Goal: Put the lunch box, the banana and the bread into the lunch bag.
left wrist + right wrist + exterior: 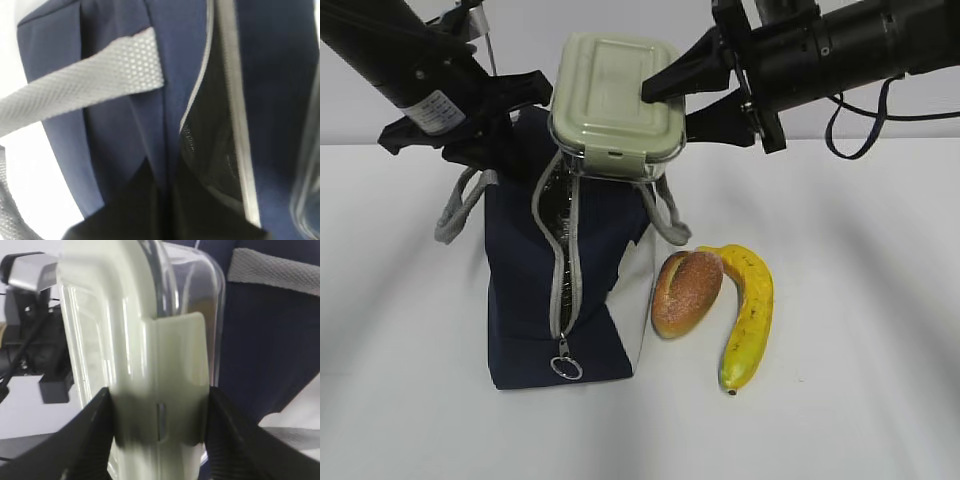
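The navy lunch bag (520,290) stands at centre left with its grey zipper open and the ring pull (565,368) at the front. My left gripper (515,120) is shut on the bag's fabric beside the opening; in the left wrist view the lunch bag (115,135) is pinched in my left gripper (165,185). My right gripper (667,110) is shut on the sage-lidded lunch box (610,90), held tilted over the bag's mouth. The right wrist view shows my right gripper (159,412) on the lunch box (135,340). The bread (685,292) and banana (748,315) lie touching on the table, right of the bag.
Grey webbing handles hang on both sides of the bag, one at left (455,210) and one at right (670,220). The white table (860,400) spreads around the bag and the food. A black cable (850,125) hangs from the right arm.
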You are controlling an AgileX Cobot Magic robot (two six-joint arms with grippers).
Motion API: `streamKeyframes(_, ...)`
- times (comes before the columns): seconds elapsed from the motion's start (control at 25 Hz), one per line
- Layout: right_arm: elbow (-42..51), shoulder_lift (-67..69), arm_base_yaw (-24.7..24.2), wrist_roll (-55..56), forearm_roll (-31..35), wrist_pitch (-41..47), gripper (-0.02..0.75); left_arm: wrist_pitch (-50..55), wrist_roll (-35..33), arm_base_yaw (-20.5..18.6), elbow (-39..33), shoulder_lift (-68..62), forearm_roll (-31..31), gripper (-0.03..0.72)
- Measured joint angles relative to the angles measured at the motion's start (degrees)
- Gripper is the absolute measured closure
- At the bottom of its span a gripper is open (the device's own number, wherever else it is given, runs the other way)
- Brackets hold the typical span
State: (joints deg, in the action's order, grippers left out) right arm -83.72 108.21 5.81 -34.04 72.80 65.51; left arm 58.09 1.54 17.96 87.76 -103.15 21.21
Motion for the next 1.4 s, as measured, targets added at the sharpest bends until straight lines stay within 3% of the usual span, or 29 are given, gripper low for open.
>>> streamKeyframes(0.28,-0.27,3.31,0.69,1.19,-0.45,-1.53,0.360,-0.17,0.00,0.00,0.00,0.00,0.40,0.691)
streamKeyframes(0.52,-0.62,4.05,2.48,5.13,-8.49,-3.63,0.360,-0.35,0.00,0.00,0.00,0.00,0.59,0.691)
streamKeyframes(1.0,-1.23,4.14,7.12,12.38,-17.58,-6.63,0.360,-0.98,0.00,0.00,0.00,0.00,0.90,0.691)
streamKeyframes(1.4,-2.74,7.17,9.29,13.63,-17.23,-7.76,0.360,-0.98,-0.14,0.00,0.00,0.00,1.22,0.691)
